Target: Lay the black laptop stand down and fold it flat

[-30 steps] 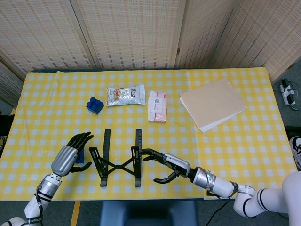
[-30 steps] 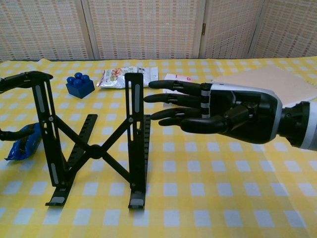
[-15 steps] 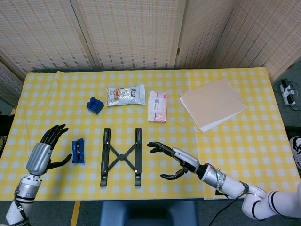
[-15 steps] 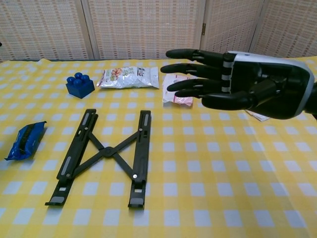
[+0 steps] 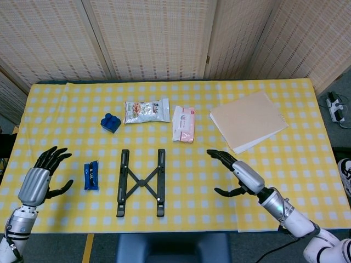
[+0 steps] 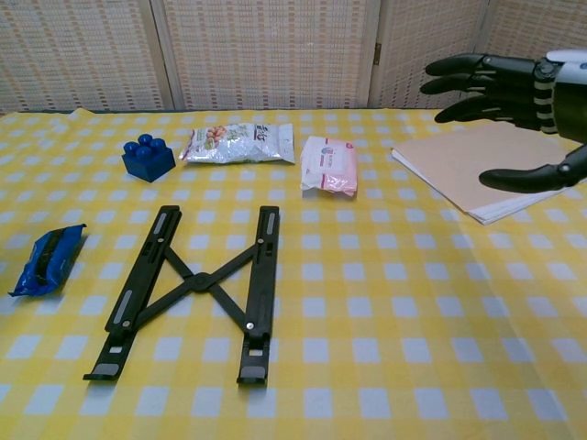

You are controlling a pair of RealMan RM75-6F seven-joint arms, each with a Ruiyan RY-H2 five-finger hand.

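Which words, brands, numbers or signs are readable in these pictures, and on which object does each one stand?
No text can be read anywhere.
Snack bag: printing present, too blurred to read.
Pink tissue pack: a label shows, too small to read.
Blue wrapper: markings unreadable.
Black laptop stand, blue block, paper stack: no visible text.

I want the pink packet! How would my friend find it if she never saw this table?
Start at the black laptop stand lying flat near the front of the yellow checked table. Look behind its right-hand bar and a little to the right, toward the wall, and there lies the pink packet. The snack bag beside it is white and green and the tan folder is much bigger, so it's the only pink thing.
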